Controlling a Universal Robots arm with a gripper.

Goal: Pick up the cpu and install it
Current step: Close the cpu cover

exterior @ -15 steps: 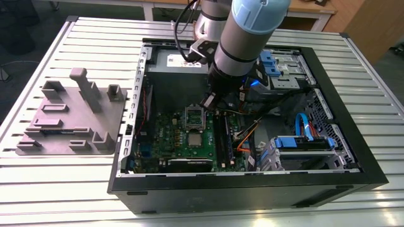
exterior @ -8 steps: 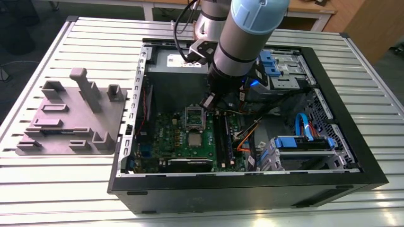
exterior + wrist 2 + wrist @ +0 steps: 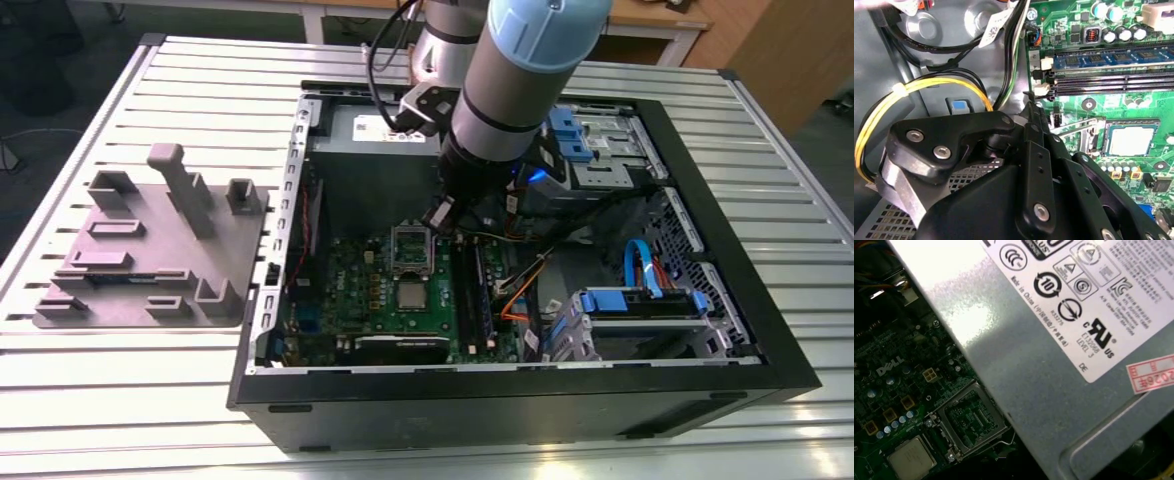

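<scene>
The cpu (image 3: 410, 293), a small square chip with a silver-grey top, lies flat in its socket on the green motherboard (image 3: 354, 290). Both wrist views show the cpu (image 3: 1130, 140) (image 3: 911, 457) too. The socket's metal load frame (image 3: 411, 247) (image 3: 971, 420) is flipped open beside it. My gripper (image 3: 441, 215) hangs inside the case above the board, between the power supply and the socket, a short way from the cpu and not touching it. In the second wrist view the gripper's (image 3: 1030, 107) black fingers meet at their tips with nothing between them.
The grey power-supply box (image 3: 1054, 355) (image 3: 380, 130) stands close beside the gripper. Memory slots (image 3: 1109, 82) run next to the socket. A yellow cable bundle (image 3: 914, 92) runs by the case wall. Metal drive bays (image 3: 641, 305) with blue parts sit at the case's right in the exterior view. A grey tray with posts (image 3: 147, 250) lies on the table at the exterior view's left.
</scene>
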